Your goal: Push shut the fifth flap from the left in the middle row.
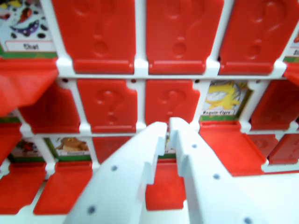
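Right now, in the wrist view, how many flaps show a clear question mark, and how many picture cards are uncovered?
Question-mark flaps: 5
Uncovered picture cards: 4
Total: 9
Blurred plain red panels and slivers at the edges are not counted.

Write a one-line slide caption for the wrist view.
White tool, nearly closed, poised over a red flap board, beside an open yellow character card.

We see a white plastic grid frame (pixel 140 66) and a purple-spotted character card (pixel 25 23) at upper left.
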